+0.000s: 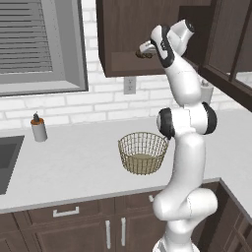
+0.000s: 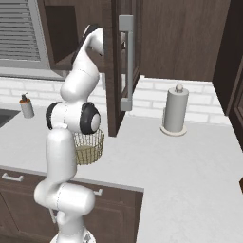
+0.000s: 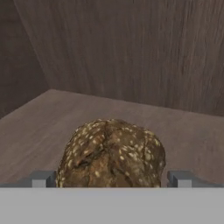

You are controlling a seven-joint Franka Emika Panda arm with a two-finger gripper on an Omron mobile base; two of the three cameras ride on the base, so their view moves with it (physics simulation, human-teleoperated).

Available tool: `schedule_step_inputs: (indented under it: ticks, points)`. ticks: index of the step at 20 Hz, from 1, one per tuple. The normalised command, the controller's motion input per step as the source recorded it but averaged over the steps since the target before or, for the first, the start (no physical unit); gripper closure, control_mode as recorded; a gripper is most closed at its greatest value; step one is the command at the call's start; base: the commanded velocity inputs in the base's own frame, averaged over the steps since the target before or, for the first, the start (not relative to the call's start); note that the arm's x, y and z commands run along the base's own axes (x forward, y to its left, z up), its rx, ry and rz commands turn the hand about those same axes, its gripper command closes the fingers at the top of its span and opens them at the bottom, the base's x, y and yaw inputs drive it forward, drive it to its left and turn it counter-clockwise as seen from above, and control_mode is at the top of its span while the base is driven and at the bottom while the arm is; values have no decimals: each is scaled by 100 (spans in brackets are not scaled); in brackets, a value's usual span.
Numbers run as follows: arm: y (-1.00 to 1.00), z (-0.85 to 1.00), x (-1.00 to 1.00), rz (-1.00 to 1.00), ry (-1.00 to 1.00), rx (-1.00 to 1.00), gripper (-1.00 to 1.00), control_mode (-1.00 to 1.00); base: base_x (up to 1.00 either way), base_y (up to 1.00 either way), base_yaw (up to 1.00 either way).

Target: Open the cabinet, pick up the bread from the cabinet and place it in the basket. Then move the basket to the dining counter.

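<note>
Dark brown cabinet (image 1: pixel 129 37) stands open, its door (image 2: pixel 118 71) swung out over the table (image 1: pixel 74 162). Inside it the arm's gripper (image 3: pixel 112 178) has its jaws apart, one on each side of the seeded brown bread (image 3: pixel 111 153) lying on the cabinet floor. Below, the wire basket (image 1: pixel 142 152) sits on the table.

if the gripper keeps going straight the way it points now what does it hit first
Most likely the bread: it sits on the cabinet shelf between the open gripper fingertips, dead ahead. Behind it stands the cabinet's back wall.
</note>
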Motion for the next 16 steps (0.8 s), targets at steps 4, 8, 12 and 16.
schedule_step_inputs:
  ticks: [4,8,12,16]
  points:
    - [2,-21,36,5,0,-1,-100,-100,0,0,0]
    - [49,-44,20,3,7,-7,100,-100,0,0,0]
    - [69,-65,0,5,15,-8,100,-100,0,0,0]
    - [62,-52,0,7,5,-9,100,-100,0,0,0]
